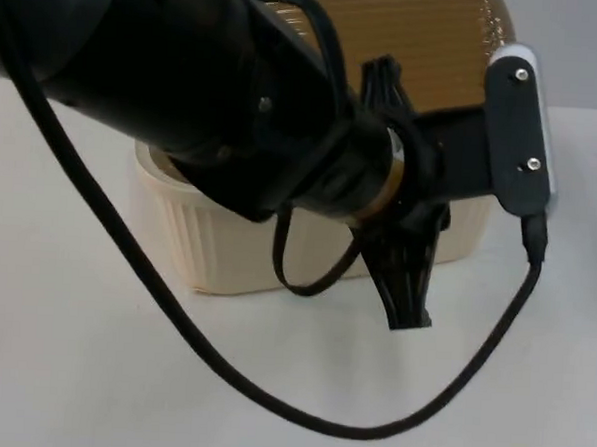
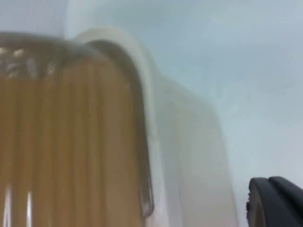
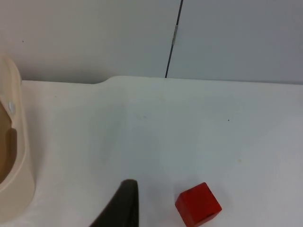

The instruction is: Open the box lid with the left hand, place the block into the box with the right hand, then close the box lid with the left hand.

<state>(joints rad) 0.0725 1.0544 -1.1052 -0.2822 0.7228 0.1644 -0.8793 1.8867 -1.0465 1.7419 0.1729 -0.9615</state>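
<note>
While the cream box stands with its ribbed amber lid raised, the left gripper hangs at its front, finger state unclear. Red block lies on the table by the right gripper's fingertip, unloaded.

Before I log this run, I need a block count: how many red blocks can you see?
1. The block lies on the white table beside the right tool's fingertip, away from the box. The left arm hides much of the table, so others may be concealed.
</note>
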